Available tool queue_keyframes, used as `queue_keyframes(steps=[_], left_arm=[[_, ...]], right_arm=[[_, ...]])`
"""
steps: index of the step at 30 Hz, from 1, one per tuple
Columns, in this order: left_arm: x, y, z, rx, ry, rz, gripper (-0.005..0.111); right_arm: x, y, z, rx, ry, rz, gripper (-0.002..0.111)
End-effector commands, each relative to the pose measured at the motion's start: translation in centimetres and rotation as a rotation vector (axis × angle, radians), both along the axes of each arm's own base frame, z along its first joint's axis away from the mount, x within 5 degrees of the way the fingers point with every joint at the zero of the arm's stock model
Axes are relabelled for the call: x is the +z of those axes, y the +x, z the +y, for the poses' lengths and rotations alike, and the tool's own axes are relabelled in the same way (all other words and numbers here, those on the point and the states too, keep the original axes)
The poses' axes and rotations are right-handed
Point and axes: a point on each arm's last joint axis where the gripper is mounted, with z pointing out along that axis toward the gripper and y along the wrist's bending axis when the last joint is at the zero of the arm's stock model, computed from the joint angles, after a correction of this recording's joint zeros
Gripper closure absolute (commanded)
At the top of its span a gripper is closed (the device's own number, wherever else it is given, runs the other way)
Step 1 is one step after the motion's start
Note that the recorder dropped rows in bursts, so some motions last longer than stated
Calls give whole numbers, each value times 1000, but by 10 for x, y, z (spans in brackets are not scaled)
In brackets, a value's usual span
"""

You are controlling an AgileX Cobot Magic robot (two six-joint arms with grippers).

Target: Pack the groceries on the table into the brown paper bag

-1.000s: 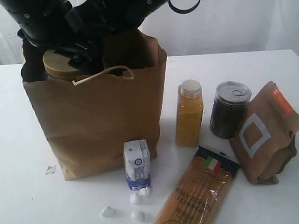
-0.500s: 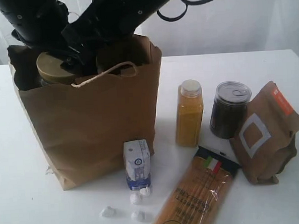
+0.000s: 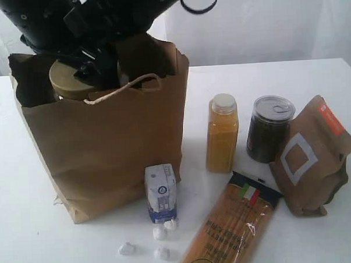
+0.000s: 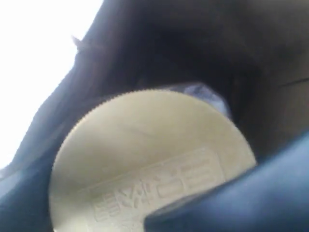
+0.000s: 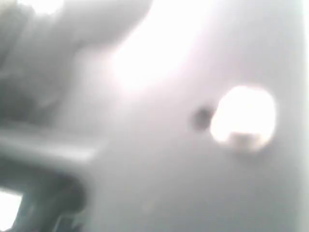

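Where the smooth white table (image 3: pixel 29 243) spreads, the creased kraft bag (image 3: pixel 106 152) stands upright, the round tan-lidded jar (image 3: pixel 68 82) at its mouth. Left gripper (image 3: pixel 94 68) stands wide beside the ribbed lid; grip uncertain. Right gripper, blurred, is closed.

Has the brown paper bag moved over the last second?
Yes: the brown paper bag has shifted left, away from the standing yellow-orange bottle.
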Motion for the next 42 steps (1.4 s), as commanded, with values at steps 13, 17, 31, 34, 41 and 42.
queue_keyframes(steps=[13,17,31,34,41,42], left_arm=[[34,-18,4,-40,-120,-123,7],[33,-20,4,-49,-124,-108,7],[33,-21,2,-76,-129,-98,7],[34,-21,0,-78,-155,-105,7],[36,-21,-3,-96,-188,-114,7],[36,-21,-3,-97,-187,-115,7]], right_arm=[[15,-31,6,223,155,86,108],[22,-34,8,244,227,110,103],[22,-36,-5,296,195,149,97],[6,-33,-2,295,172,195,97],[-34,-25,3,288,115,311,97],[-34,-24,4,277,119,303,97]])
